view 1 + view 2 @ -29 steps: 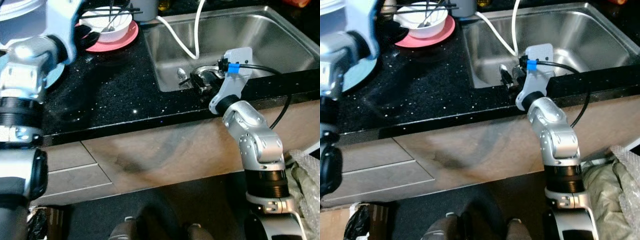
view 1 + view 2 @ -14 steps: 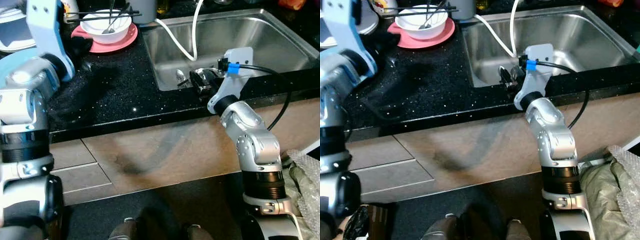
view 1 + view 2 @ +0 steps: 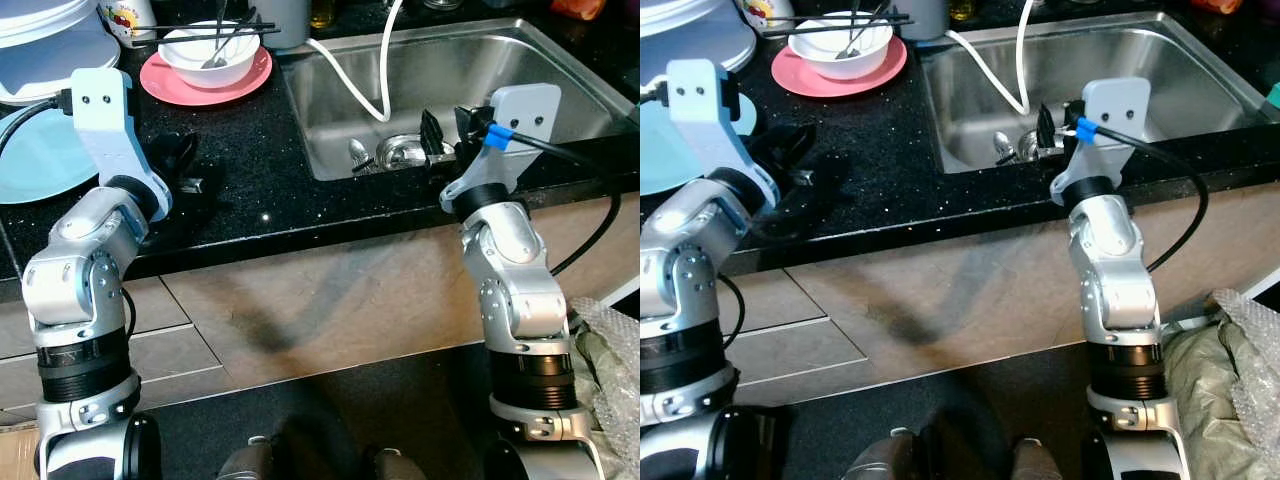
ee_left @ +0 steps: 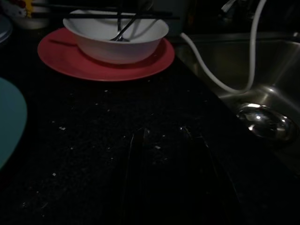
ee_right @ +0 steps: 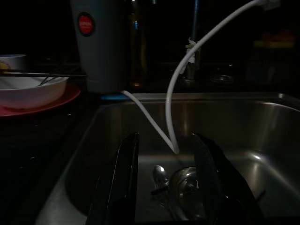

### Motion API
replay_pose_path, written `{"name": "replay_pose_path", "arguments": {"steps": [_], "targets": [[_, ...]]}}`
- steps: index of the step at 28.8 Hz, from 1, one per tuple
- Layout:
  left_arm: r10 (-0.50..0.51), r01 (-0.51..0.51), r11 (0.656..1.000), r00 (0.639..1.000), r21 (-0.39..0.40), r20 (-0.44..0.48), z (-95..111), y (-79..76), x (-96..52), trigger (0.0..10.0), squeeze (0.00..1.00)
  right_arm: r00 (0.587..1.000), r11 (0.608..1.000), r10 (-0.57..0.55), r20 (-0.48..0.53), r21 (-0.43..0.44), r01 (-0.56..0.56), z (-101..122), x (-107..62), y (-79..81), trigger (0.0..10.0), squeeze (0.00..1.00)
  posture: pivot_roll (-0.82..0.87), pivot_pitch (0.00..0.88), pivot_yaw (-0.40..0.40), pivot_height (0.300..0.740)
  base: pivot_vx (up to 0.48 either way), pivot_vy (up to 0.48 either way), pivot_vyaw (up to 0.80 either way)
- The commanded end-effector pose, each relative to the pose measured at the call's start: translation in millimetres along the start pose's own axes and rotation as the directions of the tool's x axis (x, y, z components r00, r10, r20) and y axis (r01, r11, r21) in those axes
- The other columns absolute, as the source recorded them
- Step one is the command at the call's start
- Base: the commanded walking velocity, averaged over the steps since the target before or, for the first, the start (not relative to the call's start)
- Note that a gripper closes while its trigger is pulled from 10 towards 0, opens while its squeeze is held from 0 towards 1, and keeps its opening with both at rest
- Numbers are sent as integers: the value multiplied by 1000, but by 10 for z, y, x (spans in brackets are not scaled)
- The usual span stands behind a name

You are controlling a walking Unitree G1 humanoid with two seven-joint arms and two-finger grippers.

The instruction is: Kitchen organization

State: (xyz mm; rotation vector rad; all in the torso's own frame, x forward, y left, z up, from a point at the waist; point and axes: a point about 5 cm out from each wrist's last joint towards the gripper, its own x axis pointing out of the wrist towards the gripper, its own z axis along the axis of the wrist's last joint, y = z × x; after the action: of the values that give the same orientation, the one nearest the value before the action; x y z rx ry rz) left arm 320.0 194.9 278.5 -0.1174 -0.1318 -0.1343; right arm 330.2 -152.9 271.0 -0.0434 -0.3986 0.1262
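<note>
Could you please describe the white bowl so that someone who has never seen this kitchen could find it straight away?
Start at the steel sink set into the black countertop and look to the robot's left of it, toward the back. There a pink plate carries the white bowl. It is the only dish with black chopsticks laid across its rim and a metal utensil inside.

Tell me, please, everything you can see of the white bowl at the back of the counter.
The white bowl is round, glossy and upright, ceramic by its look. It sits on a pink plate on the black speckled counter, left of the steel sink. Dark chopsticks lie across its rim, and a metal utensil leans inside.
</note>
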Motion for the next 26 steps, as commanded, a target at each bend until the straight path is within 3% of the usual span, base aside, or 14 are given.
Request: {"name": "replay_pose_path", "arguments": {"steps": [1, 4, 17, 20, 26], "targets": [[41, -42, 999, 998, -28, -38, -104, 40, -56, 10000, 0, 1000, 1000, 2, 17, 5, -2, -5, -46, 28, 10000, 0, 58, 143, 25, 740, 0, 0, 0], [38, -40, 998, 998, -45, -41, -121, 35, -77, 10000, 0, 1000, 1000, 3, 17, 12, -3, -18, -52, 33, 10000, 0, 57, 142, 24, 740, 0, 0, 0], [6, -6, 1000, 1000, 23, -16, -119, -66, -129, 10000, 0, 1000, 999, 2, 21, 39, -2, -40, -74, 27, 10000, 0, 53, 150, 19, 740, 0, 0, 0], [-17, 18, 997, 1000, 73, -15, -93, -104, -132, 10000, 0, 1000, 999, 11, 9, 48, -12, -56, -81, 44, 10000, 0, 53, 152, 21, 740, 0, 0, 0], [-24, 26, 997, 1000, 73, -19, -96, -115, -149, 10000, 0, 1000, 998, 20, -6, 56, -20, -77, -90, 52, 10000, 0, 55, 165, 24, 740, 0, 0, 0]]}}
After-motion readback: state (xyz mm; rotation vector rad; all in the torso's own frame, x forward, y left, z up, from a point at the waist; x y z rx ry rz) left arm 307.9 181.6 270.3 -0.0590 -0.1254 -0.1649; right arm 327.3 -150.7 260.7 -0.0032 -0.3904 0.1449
